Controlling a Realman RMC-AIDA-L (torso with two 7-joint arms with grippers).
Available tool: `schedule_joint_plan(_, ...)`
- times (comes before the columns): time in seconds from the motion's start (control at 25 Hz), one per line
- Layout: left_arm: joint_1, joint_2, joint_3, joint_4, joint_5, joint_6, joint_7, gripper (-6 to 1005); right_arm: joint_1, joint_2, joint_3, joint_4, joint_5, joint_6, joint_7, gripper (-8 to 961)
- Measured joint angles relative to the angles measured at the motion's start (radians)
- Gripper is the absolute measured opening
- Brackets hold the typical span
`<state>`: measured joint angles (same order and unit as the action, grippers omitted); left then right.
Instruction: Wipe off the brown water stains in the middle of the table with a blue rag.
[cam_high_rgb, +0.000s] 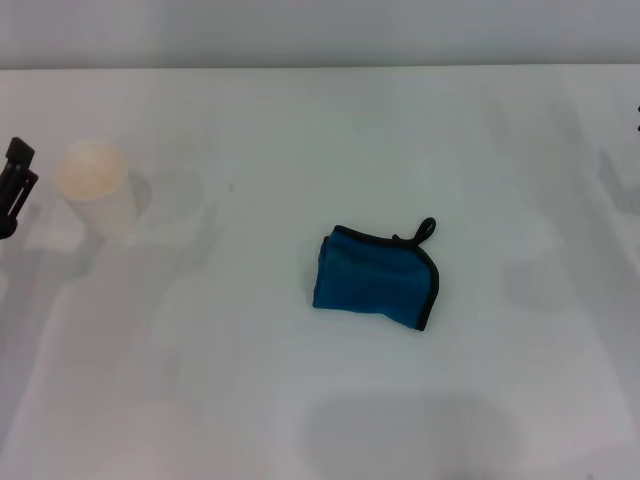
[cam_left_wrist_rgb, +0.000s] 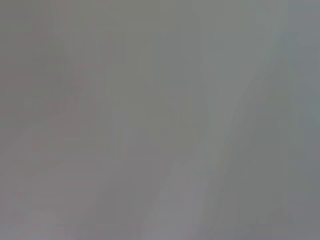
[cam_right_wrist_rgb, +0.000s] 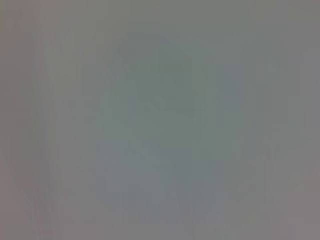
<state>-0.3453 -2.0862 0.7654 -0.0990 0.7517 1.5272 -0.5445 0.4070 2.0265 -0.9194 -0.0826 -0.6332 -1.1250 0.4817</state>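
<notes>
The blue rag (cam_high_rgb: 375, 277) lies folded in the middle of the white table (cam_high_rgb: 320, 400), with its black loop (cam_high_rgb: 424, 229) pointing to the far right. No brown stain shows on the tabletop in the head view. My left gripper (cam_high_rgb: 15, 188) is a black shape at the far left edge, next to the paper cup and far from the rag. Only a dark sliver of my right gripper (cam_high_rgb: 637, 118) shows at the far right edge. Both wrist views show only a plain grey surface.
A white paper cup (cam_high_rgb: 97, 187) stands upright at the left, just right of my left gripper. The table's far edge (cam_high_rgb: 320, 67) meets a grey wall.
</notes>
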Motion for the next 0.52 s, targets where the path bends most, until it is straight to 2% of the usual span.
schedule_joint_plan(0.52,-0.008,0.000,-0.002,0.001,-0.042,-0.004,0.000,889,0.008,-0.001,0.012,0.001,0.001,0.001,-0.001,761)
